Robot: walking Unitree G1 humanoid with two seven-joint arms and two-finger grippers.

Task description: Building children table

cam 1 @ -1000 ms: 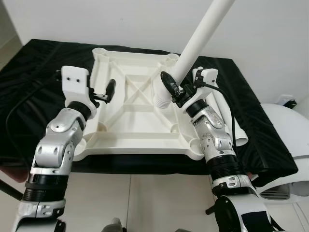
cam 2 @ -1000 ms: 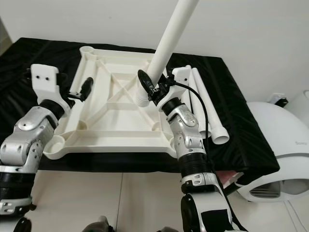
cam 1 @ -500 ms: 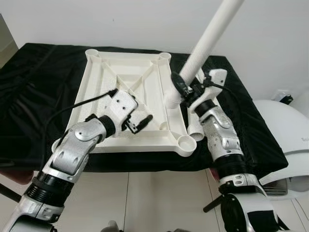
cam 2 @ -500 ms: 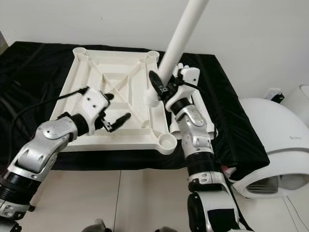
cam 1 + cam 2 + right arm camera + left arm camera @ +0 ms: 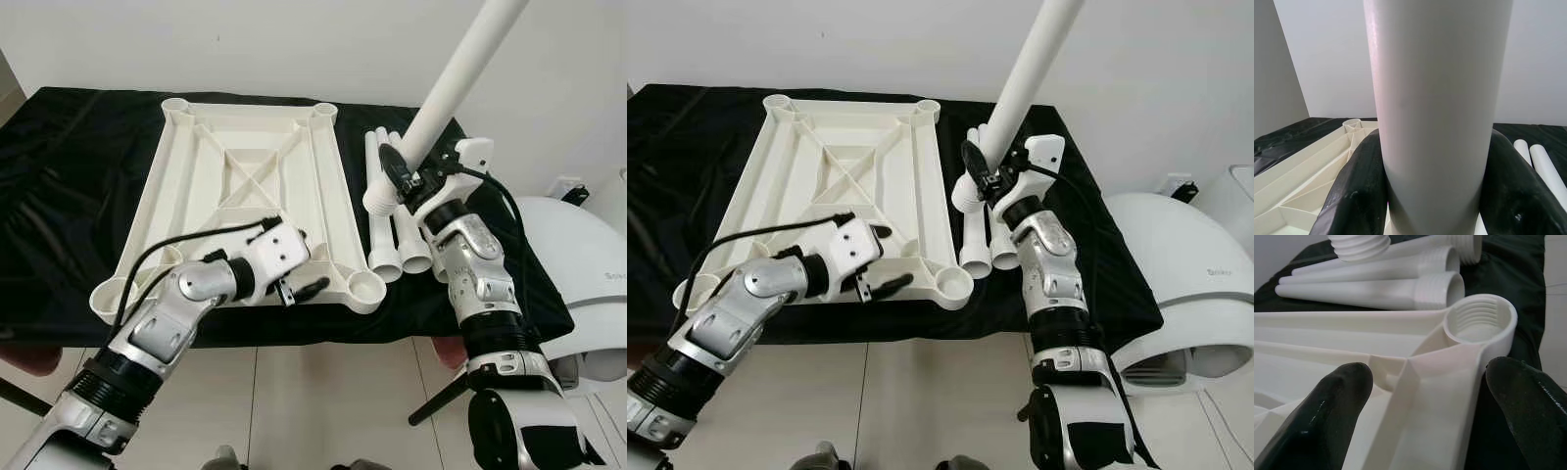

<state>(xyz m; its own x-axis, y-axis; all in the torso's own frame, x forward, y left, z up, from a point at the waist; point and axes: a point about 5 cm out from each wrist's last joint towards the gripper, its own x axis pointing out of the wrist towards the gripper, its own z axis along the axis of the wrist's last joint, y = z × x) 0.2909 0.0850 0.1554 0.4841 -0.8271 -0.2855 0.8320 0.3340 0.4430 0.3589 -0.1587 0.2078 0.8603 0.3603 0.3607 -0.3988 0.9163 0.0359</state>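
At right, the right gripper [image 5: 404,177] clamps a white leg [image 5: 446,90] near its threaded end, holding it steeply tilted above three more legs [image 5: 392,220] lying on the black cloth [image 5: 59,186] just right of the tabletop [image 5: 245,201]. Lower left, the left gripper [image 5: 299,291] has its fingers [image 5: 1334,406] spread either side of the tabletop's near edge beside the near-right socket [image 5: 1479,323], gripping nothing. The upturned white tabletop lies flat with a threaded socket at each corner, none yet filled. Fitting the first leg appears to be the step in hand; the next move likely calls for bringing the threaded end over the near-right socket, standing it upright and twisting it in while the left gripper steadies the tabletop.
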